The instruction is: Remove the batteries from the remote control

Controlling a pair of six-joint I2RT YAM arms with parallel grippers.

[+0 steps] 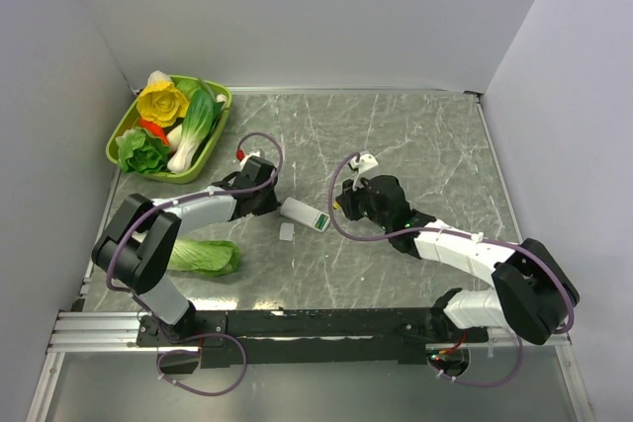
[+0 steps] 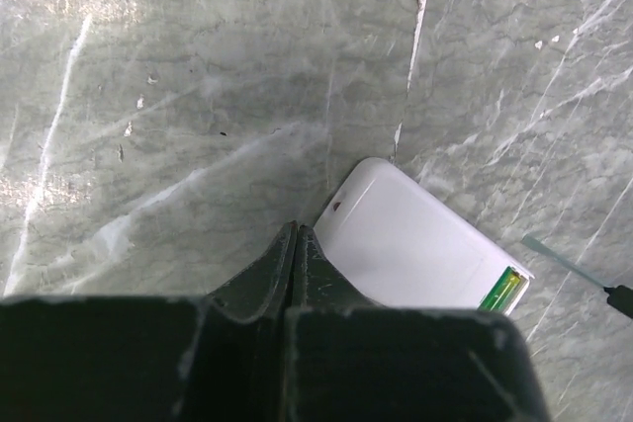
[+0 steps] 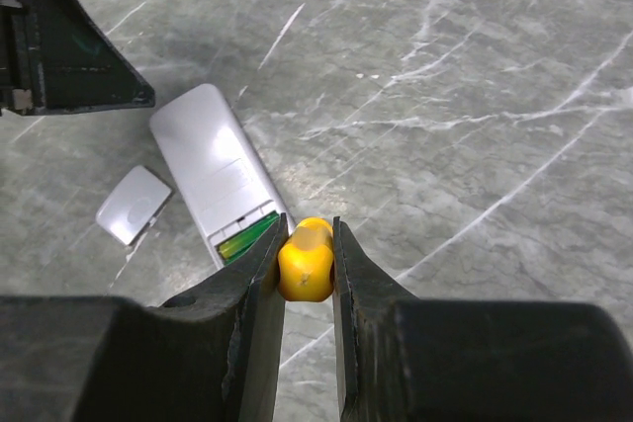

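Note:
The white remote control [image 1: 302, 213] lies back side up on the marble table, its battery bay open at the end toward the right arm. The green batteries [image 3: 245, 237] sit inside that bay, also seen as batteries [image 2: 501, 290] in the left wrist view. My left gripper [image 2: 296, 228] is shut with nothing between its jaws, its tips against the remote control [image 2: 410, 249] at its rounded end. My right gripper [image 3: 309, 231] is shut on the yellow screwdriver handle [image 3: 305, 266], just beside the open bay of the remote control [image 3: 210, 170]. The screwdriver's thin shaft [image 2: 559, 259] points at the bay.
The small white cover piece [image 3: 134, 205] lies loose beside the remote, also seen as the cover piece [image 1: 287, 232] from above. A green basket [image 1: 119, 130] of toy vegetables stands at the back left. A leafy green vegetable [image 1: 203, 256] lies near the left arm.

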